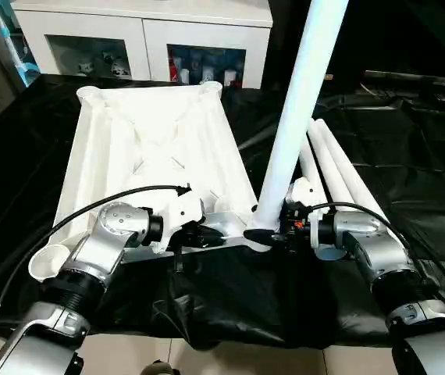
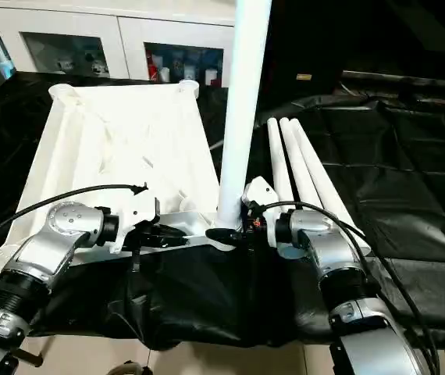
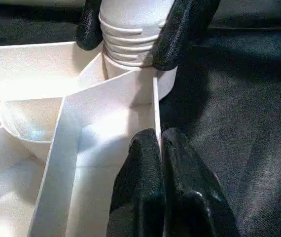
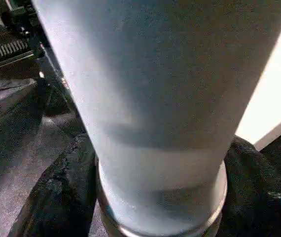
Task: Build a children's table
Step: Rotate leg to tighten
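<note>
The children's table top (image 1: 152,141) lies upside down on the black-draped work table, its ribbed underside facing up. One white leg (image 1: 297,101) stands upright in the near right corner socket (image 3: 165,84), its threaded end showing just above the socket. My right gripper (image 1: 268,233) is closed around the base of this leg, one black finger (image 3: 180,29) on each side. My left gripper (image 3: 159,143) is shut on the thin near wall of the table top, just left of that socket. Three more white legs (image 1: 339,168) lie side by side to the right of the top.
A white cabinet (image 1: 140,31) with glass doors stands behind the work table. The black cloth (image 1: 230,305) hangs over the table's front edge below my forearms. Round sockets show at the far corners (image 1: 94,94) and at the near left corner (image 1: 47,262).
</note>
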Controlling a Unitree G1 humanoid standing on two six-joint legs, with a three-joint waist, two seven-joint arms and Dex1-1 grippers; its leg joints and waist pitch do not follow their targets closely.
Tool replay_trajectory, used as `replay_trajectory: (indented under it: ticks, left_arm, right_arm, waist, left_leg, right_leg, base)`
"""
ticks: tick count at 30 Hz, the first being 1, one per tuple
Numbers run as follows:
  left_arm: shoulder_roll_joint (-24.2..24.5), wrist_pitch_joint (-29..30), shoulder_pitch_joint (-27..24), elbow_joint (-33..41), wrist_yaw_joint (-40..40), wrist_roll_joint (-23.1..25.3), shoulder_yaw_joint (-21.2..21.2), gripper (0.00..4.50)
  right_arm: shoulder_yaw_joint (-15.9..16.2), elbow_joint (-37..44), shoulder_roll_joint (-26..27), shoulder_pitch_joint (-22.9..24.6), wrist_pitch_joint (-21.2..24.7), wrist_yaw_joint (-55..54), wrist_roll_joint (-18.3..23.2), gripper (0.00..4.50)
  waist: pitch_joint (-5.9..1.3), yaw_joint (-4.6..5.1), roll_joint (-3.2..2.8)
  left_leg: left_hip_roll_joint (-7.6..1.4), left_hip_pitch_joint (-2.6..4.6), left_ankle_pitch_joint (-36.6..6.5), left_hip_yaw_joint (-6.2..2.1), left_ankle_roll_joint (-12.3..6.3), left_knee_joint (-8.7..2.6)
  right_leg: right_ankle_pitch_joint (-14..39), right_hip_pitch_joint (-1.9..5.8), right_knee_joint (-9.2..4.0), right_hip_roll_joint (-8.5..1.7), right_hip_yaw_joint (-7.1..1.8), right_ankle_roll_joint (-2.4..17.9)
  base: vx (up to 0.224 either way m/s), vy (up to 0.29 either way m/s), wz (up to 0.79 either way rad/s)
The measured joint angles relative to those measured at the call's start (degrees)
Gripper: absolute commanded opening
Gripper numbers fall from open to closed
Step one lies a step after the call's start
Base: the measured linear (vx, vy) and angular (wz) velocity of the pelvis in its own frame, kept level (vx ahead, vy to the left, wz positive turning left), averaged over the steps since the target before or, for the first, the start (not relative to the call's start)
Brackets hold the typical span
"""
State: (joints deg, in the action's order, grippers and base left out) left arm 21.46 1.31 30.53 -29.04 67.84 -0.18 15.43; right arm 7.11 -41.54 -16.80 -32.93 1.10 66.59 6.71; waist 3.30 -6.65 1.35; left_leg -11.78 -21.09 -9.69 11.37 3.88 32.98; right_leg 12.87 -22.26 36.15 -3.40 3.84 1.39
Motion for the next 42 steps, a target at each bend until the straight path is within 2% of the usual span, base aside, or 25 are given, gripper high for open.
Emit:
replay_trajectory:
  ticks: [3, 10, 16, 18, 19, 24, 29, 34, 38, 42]
  left_arm:
    - [-0.8, 0.2, 0.6, -1.2, -2.3, 0.8, 0.0, 0.00]
    - [-7.2, 2.9, 6.2, -9.9, -15.2, 3.9, -0.6, 0.00]
    - [-13.2, 5.7, 11.6, -17.7, -24.8, 4.4, -1.8, 0.00]
    - [-13.8, 5.8, 12.3, -18.8, -25.4, 4.4, -2.0, 0.00]
    - [-13.9, 5.7, 12.5, -19.0, -25.4, 4.4, -2.1, 0.00]
    - [-13.7, 5.1, 12.6, -19.7, -25.5, 4.4, -2.5, 0.00]
    - [-11.6, 3.8, 12.3, -19.2, -21.7, 4.3, -2.4, 0.00]
    - [-8.0, 0.7, 9.6, -15.3, -15.4, 4.0, -2.0, 0.00]
    - [-3.3, -1.7, 5.5, -9.6, -6.5, 2.1, -1.2, 0.00]
    - [-2.1, -2.2, 3.8, -6.8, -2.1, 1.2, -0.3, 0.00]
  right_arm:
    - [-0.7, -0.6, 1.5, 0.2, 0.0, -4.1, -0.1, 2.80]
    - [-4.8, -8.4, 8.1, -3.7, 0.0, -28.3, -2.1, 2.78]
    - [-8.7, -15.1, 13.3, -9.3, 1.3, -47.7, -2.3, 2.77]
    - [-9.0, -16.0, 13.6, -9.9, 0.8, -49.4, -2.4, 2.77]
    - [-9.2, -16.3, 13.7, -10.0, 0.6, -49.4, -2.3, 3.33]
    - [-9.5, -17.3, 14.0, -10.2, -0.7, -47.8, -2.6, 3.67]
    - [-8.5, -16.8, 11.7, -9.4, -2.4, -38.9, -2.8, 3.67]
    - [-5.3, -11.9, 7.2, -6.2, -2.8, -26.0, -2.5, 3.67]
    - [-2.0, -5.6, 1.9, -2.8, -1.0, -11.3, -0.8, 3.67]
    - [0.1, -3.5, 0.4, -2.4, -0.3, -5.1, -0.4, 3.67]
  waist:
    - [0.00, 0.10, 0.00]
    - [-0.04, 0.34, 0.03]
    - [-0.05, 0.07, 0.02]
    - [-0.06, 0.01, 0.02]
    - [-0.07, -0.01, -0.02]
    - [-0.07, 0.28, -0.04]
    - [-0.07, 0.46, -0.03]
    - [-0.07, 0.64, -0.05]
    - [-0.04, 0.22, -0.09]
    - [-0.04, -0.11, -0.09]
  left_leg:
    - [0.00, 0.06, 0.0, 0.00, 0.01, 0.03]
    - [0.02, 0.64, 0.0, -0.01, 0.05, 0.10]
    - [0.05, 0.57, 0.1, 0.00, 0.09, 0.09]
    - [0.05, 0.52, 0.1, 0.00, 0.09, 0.08]
    - [0.05, 0.49, 0.1, 0.00, 0.08, 0.07]
    - [0.05, 0.49, 0.1, 0.00, 0.08, 0.07]
    - [0.03, 0.44, 0.1, -0.01, 0.08, 0.02]
    - [0.01, 0.14, 0.0, 0.00, 0.05, -0.04]
    - [-0.02, 0.02, 0.0, 0.00, 0.02, -0.03]
    - [-0.02, 0.01, 0.0, 0.00, 0.03, 0.02]
  right_leg:
    - [0.0, 0.04, 0.04, 0.00, -0.01, 0.0]
    - [-0.1, 0.54, 0.04, -0.01, -0.09, 0.0]
    - [-0.1, 0.55, 0.02, -0.02, -0.12, 0.0]
    - [-0.1, 0.55, -0.02, -0.03, -0.12, -0.1]
    - [-0.1, 0.54, -0.04, -0.03, -0.12, -0.1]
    - [-0.1, 0.51, -0.02, -0.03, -0.10, 0.0]
    - [-0.1, 0.42, -0.02, -0.02, -0.10, -0.1]
    - [0.0, 0.19, -0.04, 0.00, -0.03, 0.0]
    - [0.0, 0.07, -0.04, 0.00, 0.01, 0.0]
    - [0.0, 0.08, -0.03, -0.01, 0.01, 0.0]
  base:
    - [0.000, 0.000, 0.00]
    - [0.000, 0.000, 0.00]
    - [0.000, 0.000, 0.00]
    - [0.000, 0.000, 0.00]
    - [0.000, 0.000, 0.00]
    - [0.000, 0.000, 0.00]
    - [0.000, 0.000, 0.00]
    - [0.000, 0.000, 0.00]
    - [0.000, 0.000, 0.00]
    - [0.000, 0.000, 0.00]
